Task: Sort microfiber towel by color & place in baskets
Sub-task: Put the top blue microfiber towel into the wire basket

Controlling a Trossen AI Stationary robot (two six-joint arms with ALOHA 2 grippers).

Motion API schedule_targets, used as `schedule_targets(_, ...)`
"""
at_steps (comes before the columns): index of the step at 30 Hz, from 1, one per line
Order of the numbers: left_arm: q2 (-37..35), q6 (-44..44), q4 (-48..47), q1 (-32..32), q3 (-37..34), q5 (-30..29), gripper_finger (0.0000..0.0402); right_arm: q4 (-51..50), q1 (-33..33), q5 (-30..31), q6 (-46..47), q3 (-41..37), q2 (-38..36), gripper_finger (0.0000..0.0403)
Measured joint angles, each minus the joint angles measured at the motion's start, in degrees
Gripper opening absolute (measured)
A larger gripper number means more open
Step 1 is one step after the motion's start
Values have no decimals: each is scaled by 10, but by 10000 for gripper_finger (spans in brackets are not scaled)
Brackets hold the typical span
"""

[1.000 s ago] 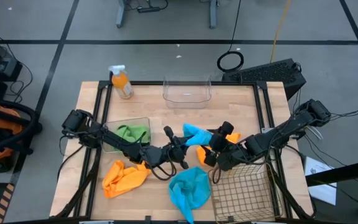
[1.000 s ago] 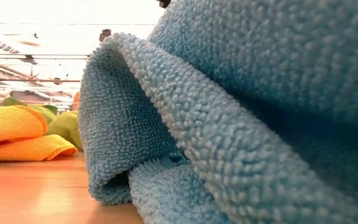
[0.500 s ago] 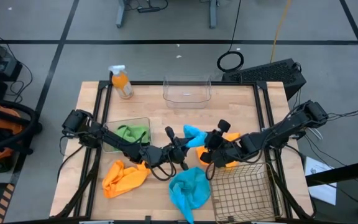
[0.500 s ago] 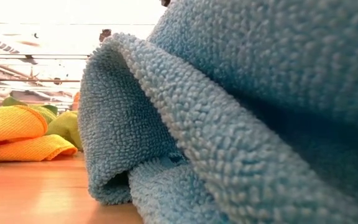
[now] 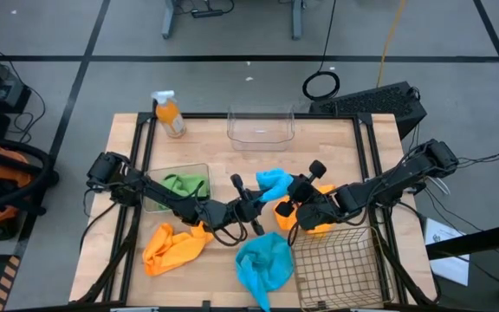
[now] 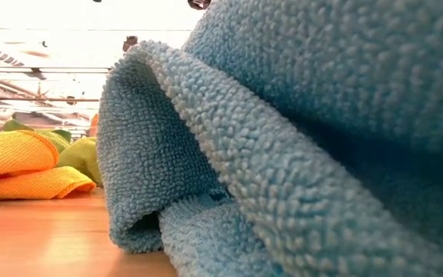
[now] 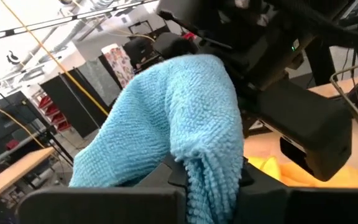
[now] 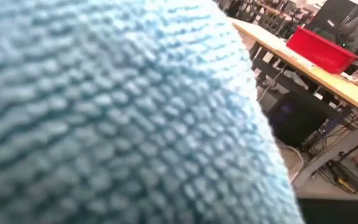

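Note:
A bright blue microfiber towel [image 5: 274, 183] sits bunched at the table's middle between my two grippers. My left gripper [image 5: 254, 203] reaches it from the left and is shut on it. My right gripper [image 5: 290, 196] comes from the right, and blue cloth [image 8: 104, 112] fills its wrist view. A second blue towel [image 5: 262, 263] lies at the near edge. One orange towel [image 5: 172, 246] lies near left, and another [image 5: 317, 218] lies under my right arm. A green towel [image 5: 185, 184] lies in a clear tub [image 5: 199, 170]. My left gripper pinches a bunched fold at the blue towel's near-left end [image 7: 209, 167] between its two fingers, reaching level from the table's left. The rest of the towel [image 7: 179, 106] bulges up beyond the fingers toward the right arm. My right gripper is shut on the same towel from the right, at its right end [image 5: 284, 187]. The cloth over the camera and the gripper's own body hide the place of contact.
A bronze wire basket [image 5: 340, 264] stands near right, beside the second blue towel. An empty clear tub [image 5: 260, 126] stands at the far middle. An orange spray bottle [image 5: 170, 113] stands at the far left. In the low view the near blue towel [image 6: 298, 131] blocks most of the sight.
My right gripper has moved a little toward the far edge and the left, onto the blue towel, and has shut. The towel has bunched tighter between the two grippers. My left gripper has kept still.

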Motion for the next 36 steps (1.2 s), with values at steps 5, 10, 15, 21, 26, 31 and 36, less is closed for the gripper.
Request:
schedule_targets(5, 0, 2, -4, 0, 0, 0, 34, 28, 0, 0, -21, 0, 0, 8)
schedule_targets(10, 0, 5, -20, -9, 0, -21, 38, 24, 1, 0, -33, 0, -6, 8)
schedule_targets(15, -2, 18, -17, -25, 0, -58, 90, 15, 2, 28, -61, 0, -24, 6)
schedule_targets(21, -2, 53, 57, -52, 0, -98, 186, 10, 1, 34, -62, 0, -45, 4)
schedule_targets(26, -3, 167, 105, -101, 0, -127, 238, -24, 1, 26, -63, 0, -47, 4)
schedule_targets(31, -19, 243, 127, -145, 0, -141, 245, -65, 2, -15, -35, 0, -47, 4)
schedule_targets(36, -22, 223, 125, -132, 0, -140, 246, -36, 7, -92, -73, 0, -43, 4)
